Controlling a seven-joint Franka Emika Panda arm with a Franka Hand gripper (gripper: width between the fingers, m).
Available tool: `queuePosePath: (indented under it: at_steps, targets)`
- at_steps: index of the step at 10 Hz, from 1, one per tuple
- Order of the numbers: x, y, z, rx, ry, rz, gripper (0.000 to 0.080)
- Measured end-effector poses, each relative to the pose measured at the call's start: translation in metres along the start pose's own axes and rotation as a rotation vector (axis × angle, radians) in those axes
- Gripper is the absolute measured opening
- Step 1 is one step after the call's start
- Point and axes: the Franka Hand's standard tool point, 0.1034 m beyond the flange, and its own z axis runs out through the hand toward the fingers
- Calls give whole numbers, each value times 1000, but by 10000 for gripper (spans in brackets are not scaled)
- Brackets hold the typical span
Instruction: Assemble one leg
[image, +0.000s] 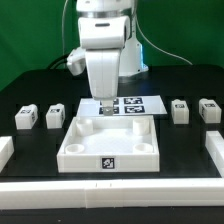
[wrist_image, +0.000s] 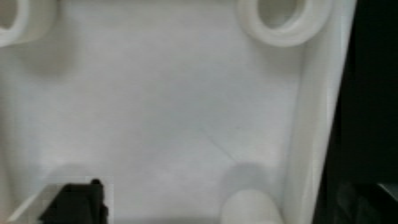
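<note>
**A:** Where does the arm stand, and why there?

**B:** The gripper (image: 103, 110) hangs low over the far rim of the tray-like piece (image: 68, 142), in the middle of the exterior view. The wrist view looks straight down into that tray's white floor, with a round corner socket (wrist_image: 285, 20) in sight. I judge it is over the tray and not at a part it means to pick.

**A:** Is it clenched on anything?

**B:** No, it is open and empty. Only one dark fingertip (wrist_image: 75, 200) shows clearly in the wrist view, and no block shows beside it.

**A:** And the legs?

**B:** All four are on the black table (image: 35, 95), apart from the tray. One leg (image: 55, 115) sits just off the tray at the exterior view's left, with a second leg (image: 26, 117) farther out. A third leg (image: 180, 110) and a fourth leg (image: 208, 110) are at the exterior view's right.

**A:** Anything in the way?

**B:** The marker board (image: 140, 103) lies flat behind the tray. A long white rail (image: 110, 188) runs across the lower frame. Neither stands between arm and legs, though the tray's walls call for a lift first.
</note>
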Motion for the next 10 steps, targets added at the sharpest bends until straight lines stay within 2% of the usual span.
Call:
queuePosePath:
  at_steps: [1,2,6,9,10]
  targets:
    - [-3,-12,7,19,2,7,650]
    - [-2,-16,11,33,2,9,650]
    - [-4,-26,36,79,12,18,650]
    - [-9,-24,47,94,17,36,650]
    - [-9,-24,47,94,16,39,581]
